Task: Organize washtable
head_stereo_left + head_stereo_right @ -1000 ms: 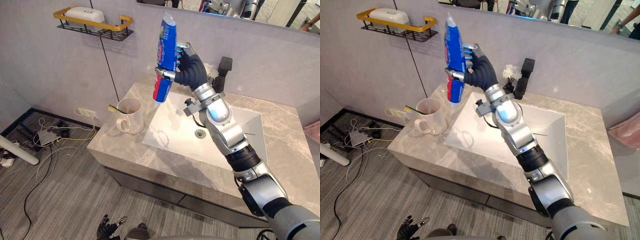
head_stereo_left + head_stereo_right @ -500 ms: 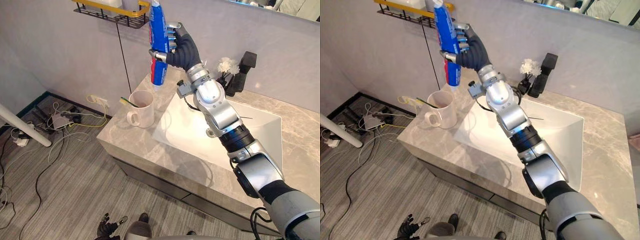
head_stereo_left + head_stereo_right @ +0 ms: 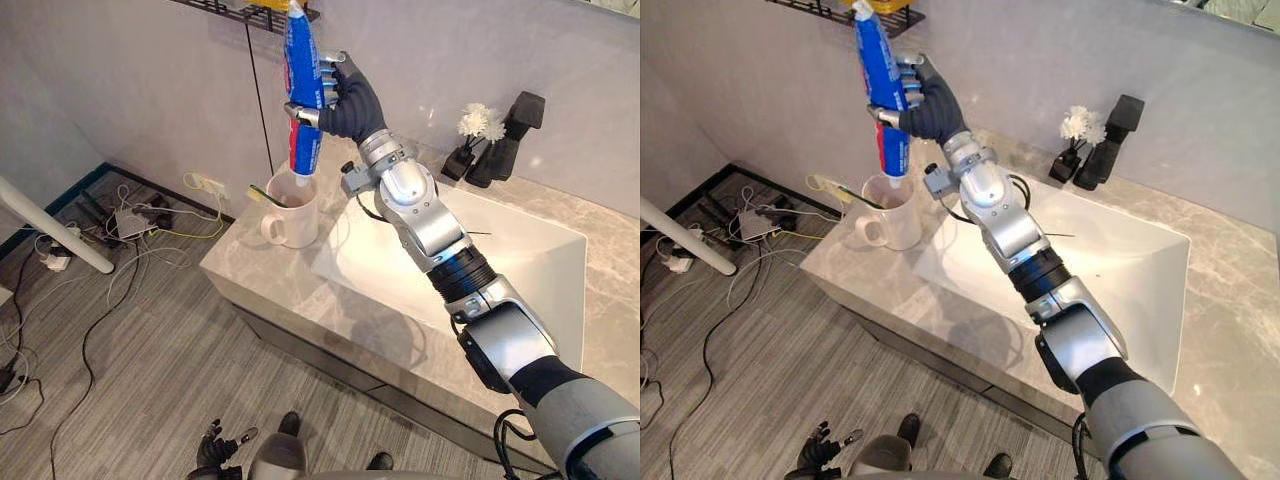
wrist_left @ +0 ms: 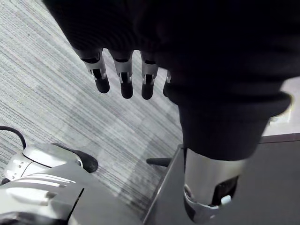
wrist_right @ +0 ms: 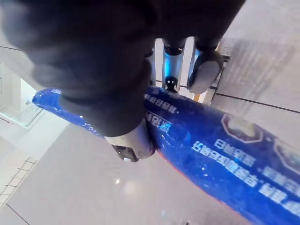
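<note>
My right hand (image 3: 348, 102) is shut on a blue and red toothpaste tube (image 3: 300, 80), held upright with its white cap down. The cap end hangs at the mouth of a white mug (image 3: 291, 218) on the left end of the grey marble counter (image 3: 262, 288). A yellow-green toothbrush (image 3: 258, 193) leans out of the mug. In the right wrist view the tube (image 5: 220, 140) lies across the palm, thumb and fingers curled round it. My left hand (image 4: 125, 75) hangs low over the floor, fingers straight and holding nothing.
A white sink basin (image 3: 480, 262) lies right of the mug. A black faucet (image 3: 508, 150) and a small vase of white flowers (image 3: 478, 124) stand at the back wall. A black and gold shelf (image 3: 875, 8) hangs above. Cables (image 3: 140, 215) lie on the floor.
The camera has shifted. My right hand has carried the tube leftward and down, from beside the mug to right over it; the cap now reaches the mug's mouth.
</note>
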Motion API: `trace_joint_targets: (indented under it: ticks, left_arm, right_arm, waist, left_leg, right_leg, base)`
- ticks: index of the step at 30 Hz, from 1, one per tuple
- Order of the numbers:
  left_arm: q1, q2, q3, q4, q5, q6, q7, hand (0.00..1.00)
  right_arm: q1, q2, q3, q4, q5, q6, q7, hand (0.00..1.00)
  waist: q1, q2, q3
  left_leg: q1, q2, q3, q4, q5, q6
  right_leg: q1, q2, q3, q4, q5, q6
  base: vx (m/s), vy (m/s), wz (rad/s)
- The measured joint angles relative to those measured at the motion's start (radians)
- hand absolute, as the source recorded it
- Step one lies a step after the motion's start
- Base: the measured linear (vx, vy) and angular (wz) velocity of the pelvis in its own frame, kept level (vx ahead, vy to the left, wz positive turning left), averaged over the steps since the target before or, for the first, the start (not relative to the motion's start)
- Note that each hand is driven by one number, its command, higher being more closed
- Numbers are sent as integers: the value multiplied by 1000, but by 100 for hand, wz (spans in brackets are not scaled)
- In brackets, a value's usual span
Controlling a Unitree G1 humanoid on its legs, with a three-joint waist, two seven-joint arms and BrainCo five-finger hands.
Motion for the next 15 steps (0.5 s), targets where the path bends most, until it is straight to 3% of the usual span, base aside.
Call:
trace_joint_targets:
  ticks: [15]
  left_arm:
    - [0,1,-12,-4,0,-1,18,0]
  right_arm:
    - [98,25,38,3,-4,3,21,100]
  waist:
    - [2,5,4]
  left_leg:
    - [4,1,0,1,0,0]
  right_leg:
    - [1,-1,0,11,-8,0]
  base:
    - [0,0,0]
